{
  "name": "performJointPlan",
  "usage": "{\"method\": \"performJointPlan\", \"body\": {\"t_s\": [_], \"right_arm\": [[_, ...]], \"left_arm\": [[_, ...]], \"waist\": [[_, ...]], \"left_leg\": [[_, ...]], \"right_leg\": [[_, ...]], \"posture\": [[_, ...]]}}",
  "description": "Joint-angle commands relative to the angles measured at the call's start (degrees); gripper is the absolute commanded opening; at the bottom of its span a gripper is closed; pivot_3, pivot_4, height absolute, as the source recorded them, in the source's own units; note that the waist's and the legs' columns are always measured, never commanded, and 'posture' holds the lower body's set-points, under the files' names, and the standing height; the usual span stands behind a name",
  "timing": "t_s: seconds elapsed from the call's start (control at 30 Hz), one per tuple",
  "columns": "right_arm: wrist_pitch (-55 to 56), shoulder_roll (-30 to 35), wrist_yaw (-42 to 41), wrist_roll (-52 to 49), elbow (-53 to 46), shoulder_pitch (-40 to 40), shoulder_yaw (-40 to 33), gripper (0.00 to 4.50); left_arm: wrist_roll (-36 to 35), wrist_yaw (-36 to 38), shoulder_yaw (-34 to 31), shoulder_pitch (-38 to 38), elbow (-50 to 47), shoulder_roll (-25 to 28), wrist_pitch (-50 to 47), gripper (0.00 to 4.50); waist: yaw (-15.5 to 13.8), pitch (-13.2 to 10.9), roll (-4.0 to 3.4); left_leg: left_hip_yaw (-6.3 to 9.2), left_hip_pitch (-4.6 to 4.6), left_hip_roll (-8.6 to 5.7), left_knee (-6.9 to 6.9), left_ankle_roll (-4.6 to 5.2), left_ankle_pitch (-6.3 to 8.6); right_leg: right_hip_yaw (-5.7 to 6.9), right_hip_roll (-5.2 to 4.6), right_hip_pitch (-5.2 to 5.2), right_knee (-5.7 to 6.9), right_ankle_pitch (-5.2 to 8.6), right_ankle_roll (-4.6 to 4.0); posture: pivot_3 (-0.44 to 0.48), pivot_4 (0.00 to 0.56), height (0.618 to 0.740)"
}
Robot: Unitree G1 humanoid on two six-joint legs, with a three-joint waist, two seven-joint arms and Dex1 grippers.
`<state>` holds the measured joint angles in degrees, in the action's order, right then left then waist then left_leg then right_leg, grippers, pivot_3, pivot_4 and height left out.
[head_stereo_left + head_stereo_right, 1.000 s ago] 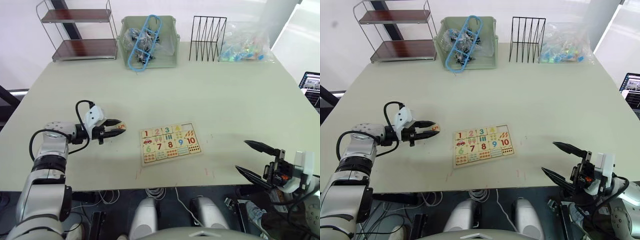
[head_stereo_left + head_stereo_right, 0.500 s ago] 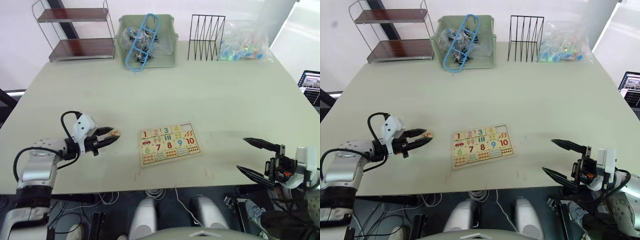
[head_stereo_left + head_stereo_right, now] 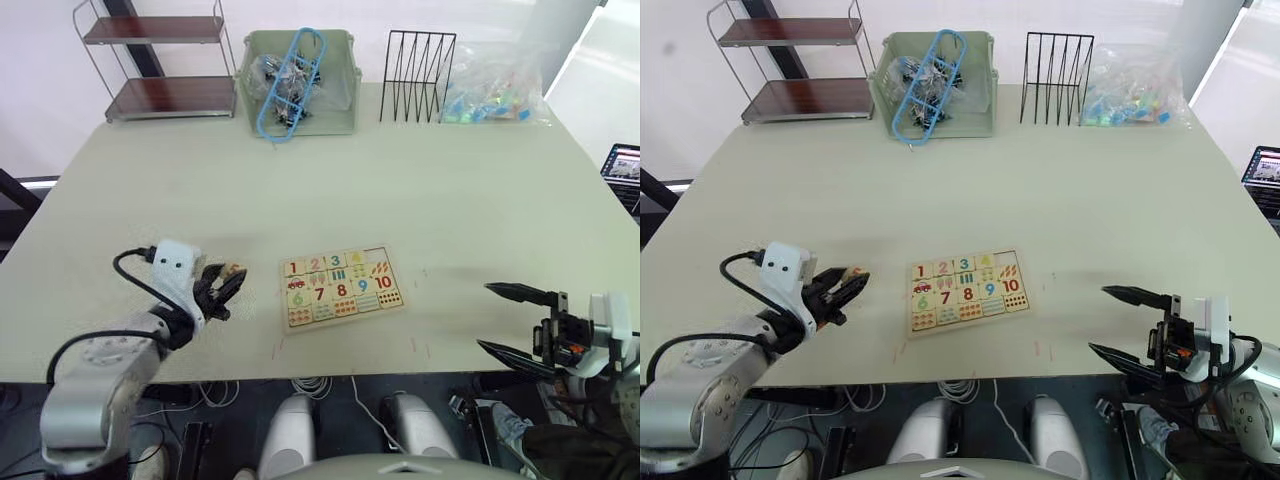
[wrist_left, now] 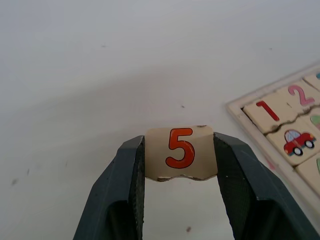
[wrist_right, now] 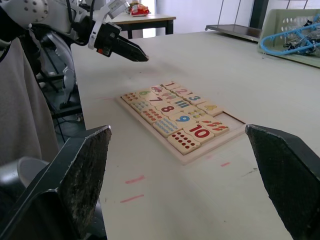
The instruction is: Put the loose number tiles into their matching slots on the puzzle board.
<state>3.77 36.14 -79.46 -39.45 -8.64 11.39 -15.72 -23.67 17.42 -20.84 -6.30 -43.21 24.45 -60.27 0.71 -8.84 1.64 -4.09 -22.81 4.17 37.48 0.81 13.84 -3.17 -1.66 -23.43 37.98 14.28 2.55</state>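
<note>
left wrist view gives you the clearest read: your left gripper (image 4: 181,155) is clamped on the 5 tile (image 4: 181,152), one black finger on each side edge, the orange digit facing the camera. from the head cameras you see that tile as a small pale square at the fingertips, held over the table (image 3: 420,200) just to the left of the puzzle board (image 3: 342,287) and apart from it. the wrist view also catches the board's near corner with the 1 and 2 tiles seated and the red car picture below them.

left eye view shows you 1, 2 and 3 in the top row of the board, with 6 to 10 beneath. your right gripper (image 3: 520,319) hangs over the table's front right part, well apart from the board, fingers spread wide and holding nothing. right wrist view looks between those spread fingers (image 5: 75,180) across the whole board to your left gripper beyond it.
</note>
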Motion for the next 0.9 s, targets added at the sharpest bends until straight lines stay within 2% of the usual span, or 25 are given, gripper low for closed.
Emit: {"method": "performJointPlan", "body": {"t_s": [0.03,0.23,0.4,0.57,0.77,0.9], "right_arm": [[-0.2,0.6,0.1,-1.0,-2.3,0.0,-1.1,4.50],[-0.8,0.4,0.8,-1.1,-3.8,0.7,-1.1,4.50],[-1.4,1.0,0.7,-1.3,-3.3,0.0,-1.7,4.50],[-0.6,1.0,0.8,-0.4,-2.6,-0.4,-1.3,4.50],[-0.3,0.9,0.9,0.6,-1.9,-1.3,-0.5,4.50],[-0.4,0.8,1.0,0.9,-2.0,-1.4,-0.5,4.50]], "left_arm": [[1.2,-7.9,-0.1,-0.6,-9.1,-4.4,-6.1,1.50],[3.8,-16.9,3.1,-0.7,-12.5,-14.0,-10.8,1.50],[7.5,-21.4,4.5,-1.5,-11.1,-17.7,-9.4,1.50],[9.4,-22.7,5.2,-1.6,-9.8,-19.1,-8.6,1.50],[8.9,-21.3,5.2,-2.0,-10.2,-19.3,-8.4,4.31],[7.8,-19.0,4.4,-1.2,-11.1,-18.5,-7.9,4.42]], "waist": [[0.0,0.0,0.00],[0.0,0.0,0.02],[0.0,0.0,0.04],[0.1,0.0,0.05],[0.1,0.0,0.06],[0.1,0.0,0.06]], "left_leg": [[-0.01,0.01,0.00,0.01,0.00,0.00],[0.00,0.03,-0.05,0.07,0.00,0.00],[0.03,0.02,-0.06,0.07,0.00,0.00],[0.03,0.02,-0.07,0.07,0.00,0.00],[0.02,0.00,-0.07,0.07,0.00,0.00],[0.04,0.00,-0.07,0.07,0.00,0.00]], "right_leg": [[-0.01,0.00,0.01,0.00,0.00,-0.01],[-0.05,0.00,0.04,-0.01,0.10,-0.18],[-0.04,0.02,0.04,-0.02,0.10,-0.20],[-0.05,0.02,0.04,-0.02,0.10,-0.19],[-0.05,0.01,0.04,-0.05,0.10,-0.20],[-0.04,0.01,0.03,-0.04,0.11,-0.20]], "posture": [[0.000,0.150,0.740],[0.000,0.150,0.740],[0.000,0.150,0.740],[0.000,0.150,0.740],[0.000,0.150,0.740],[0.000,0.150,0.740]]}}
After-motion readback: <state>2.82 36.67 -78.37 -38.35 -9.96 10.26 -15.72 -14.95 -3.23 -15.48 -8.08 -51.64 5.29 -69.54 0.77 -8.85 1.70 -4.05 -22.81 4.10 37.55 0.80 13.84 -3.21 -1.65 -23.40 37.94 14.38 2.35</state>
